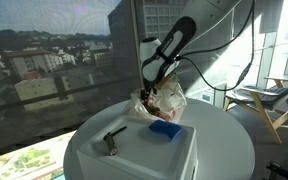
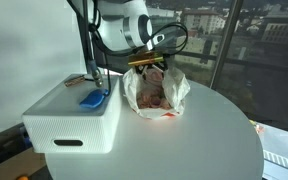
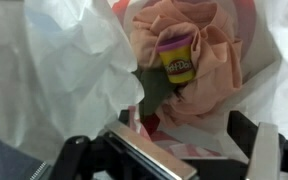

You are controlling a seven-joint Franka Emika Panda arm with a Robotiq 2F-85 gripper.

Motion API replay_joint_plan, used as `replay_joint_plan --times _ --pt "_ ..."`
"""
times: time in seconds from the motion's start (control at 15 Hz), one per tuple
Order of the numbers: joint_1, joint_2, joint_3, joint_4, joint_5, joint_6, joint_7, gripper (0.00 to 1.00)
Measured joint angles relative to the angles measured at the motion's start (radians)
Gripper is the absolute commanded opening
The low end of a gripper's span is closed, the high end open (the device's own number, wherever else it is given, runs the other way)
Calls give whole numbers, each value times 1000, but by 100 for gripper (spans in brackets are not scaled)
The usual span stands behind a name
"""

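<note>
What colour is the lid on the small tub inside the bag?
Purple lid on a yellow tub, clearest in the wrist view.

Wrist view: the bag [image 3: 54, 60] runs off the top and side edges, the gripper [image 3: 167, 148] is cropped below, and the label on the tub [image 3: 176, 58] is blurred. In both exterior views, the bag's contents are too small to identify.

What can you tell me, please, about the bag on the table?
The bag is thin, crinkled, whitish plastic that lets some light through, with some red print. It stands slumped with its mouth open upward on the round white table, close beside the white box; whether they touch is unclear. Inside lies crumpled pink cloth with a small purple-lidded tub nestled in it. The open gripper hangs just over the mouth.
</note>
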Motion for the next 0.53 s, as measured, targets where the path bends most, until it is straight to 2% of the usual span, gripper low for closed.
replay_joint_plan --times 0.33,0.53 --pt "-30 -188 115 -139 13 -207 -203 100" --pt "-52 -275 176 -225 66 -279 -333 100"
